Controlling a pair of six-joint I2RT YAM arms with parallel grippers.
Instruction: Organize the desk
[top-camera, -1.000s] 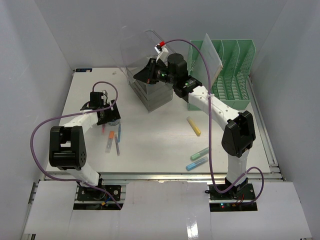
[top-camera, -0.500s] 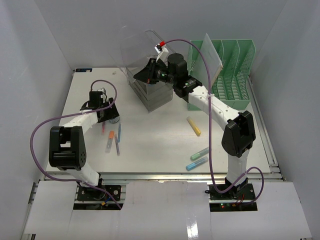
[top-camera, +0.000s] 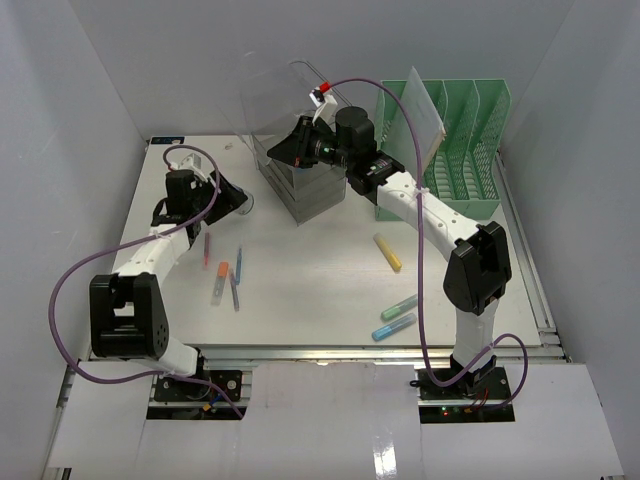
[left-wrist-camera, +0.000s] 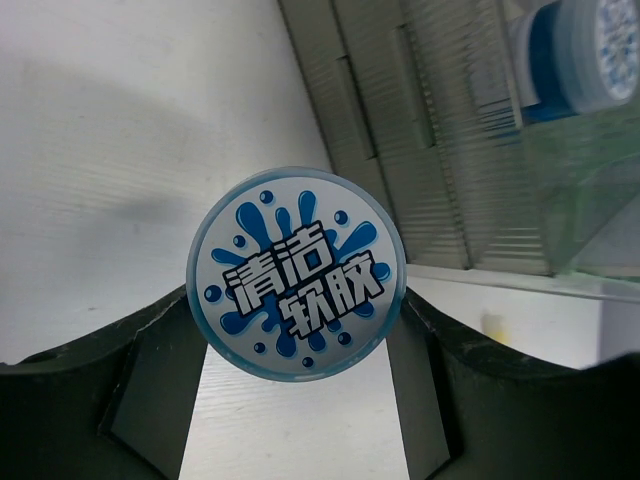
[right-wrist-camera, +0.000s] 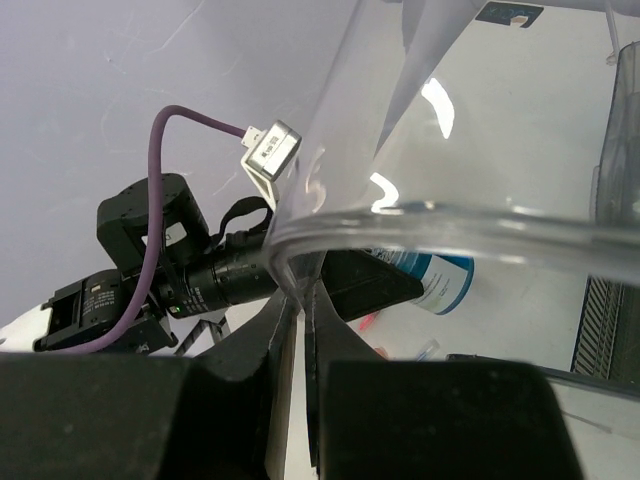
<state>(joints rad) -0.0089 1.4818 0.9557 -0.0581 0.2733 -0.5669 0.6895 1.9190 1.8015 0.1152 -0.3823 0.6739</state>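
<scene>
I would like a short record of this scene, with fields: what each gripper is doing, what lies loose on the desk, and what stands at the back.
left gripper: closed on a round jar with a blue splash label
right gripper: shut on the rim of the clear lid, which is raised above the grey drawer box
loose on desk, right: yellow marker, green highlighter, blue highlighter
loose on desk, left: a few pens
back right: green file rack

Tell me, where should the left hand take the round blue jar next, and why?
Probably across to just above the grey box. The left hand grips the round blue jar, and the right hand holds the box's clear lid up, so the box looks open and waiting.
</scene>
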